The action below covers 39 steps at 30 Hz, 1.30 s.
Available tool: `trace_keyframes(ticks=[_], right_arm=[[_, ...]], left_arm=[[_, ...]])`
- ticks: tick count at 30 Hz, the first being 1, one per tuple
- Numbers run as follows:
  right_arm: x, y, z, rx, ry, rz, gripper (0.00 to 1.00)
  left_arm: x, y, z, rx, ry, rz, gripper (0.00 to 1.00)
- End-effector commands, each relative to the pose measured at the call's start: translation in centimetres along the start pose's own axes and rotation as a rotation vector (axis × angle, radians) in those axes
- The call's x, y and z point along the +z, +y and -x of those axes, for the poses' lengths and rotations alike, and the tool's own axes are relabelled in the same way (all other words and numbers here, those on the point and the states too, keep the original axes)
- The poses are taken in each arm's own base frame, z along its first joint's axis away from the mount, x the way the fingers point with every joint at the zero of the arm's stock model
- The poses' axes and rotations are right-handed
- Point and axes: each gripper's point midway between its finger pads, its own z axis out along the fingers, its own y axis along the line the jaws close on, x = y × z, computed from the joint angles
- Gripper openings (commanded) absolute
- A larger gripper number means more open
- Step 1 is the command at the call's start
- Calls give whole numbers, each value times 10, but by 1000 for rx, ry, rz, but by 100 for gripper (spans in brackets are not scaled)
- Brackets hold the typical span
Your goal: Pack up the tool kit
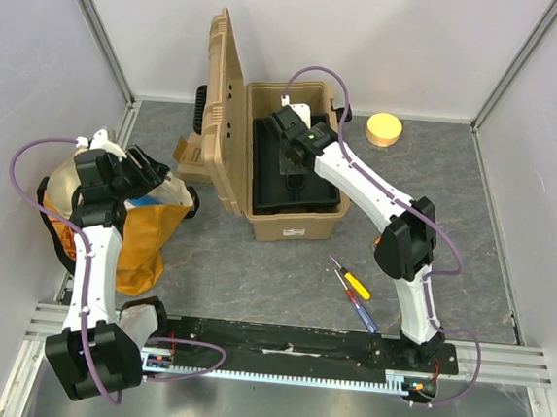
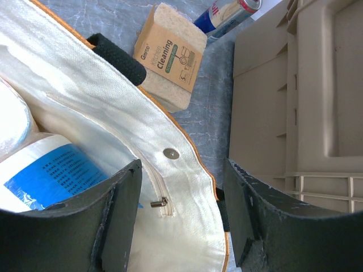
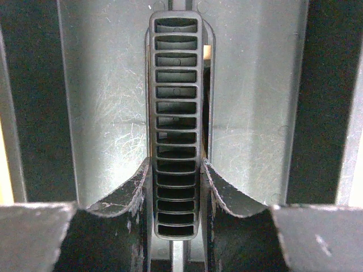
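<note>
The tan toolbox [image 1: 291, 231] stands open at the table's middle back, its lid [image 1: 225, 106] upright on the left. The black inner tray [image 1: 266, 183] lies in the box's opening. My right gripper [image 1: 294, 157] reaches down into it and is shut on the tray's ribbed centre handle [image 3: 176, 102], fingertips [image 3: 139, 187] pressed against both sides. A yellow-handled screwdriver [image 1: 356, 285] and a red-and-blue one [image 1: 360, 305] lie on the table in front of the box. My left gripper [image 2: 181, 221] hangs open over the cloth bag [image 2: 113, 107], holding nothing. No hammer shows.
The cloth bag [image 1: 144, 241] sits at the left with a white, blue-labelled bottle [image 2: 51, 170] inside. A small cardboard box [image 2: 170, 56] and a can [image 2: 227, 14] lie between bag and lid. A yellow round object [image 1: 384, 130] sits back right. Walls enclose three sides.
</note>
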Motion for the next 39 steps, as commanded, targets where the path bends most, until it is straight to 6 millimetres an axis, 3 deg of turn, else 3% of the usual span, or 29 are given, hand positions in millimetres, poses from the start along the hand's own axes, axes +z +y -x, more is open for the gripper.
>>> trace_keyframes(ticks=[1, 14, 17, 28, 39], right_arm=[[-20, 2, 5, 59, -12, 36, 0], [-62, -4, 53, 156, -164, 60, 0], [-67, -2, 56, 159, -172, 76, 0], [-37, 8, 21, 80, -71, 63, 0], [-21, 17, 2, 56, -33, 63, 0]], left_arm=[[-5, -7, 15, 51, -50, -15, 64], [-6, -7, 15, 53, -51, -15, 65], [-5, -7, 15, 51, -50, -15, 64], [-6, -7, 15, 52, -51, -15, 64], [-5, -6, 15, 52, -49, -13, 64]])
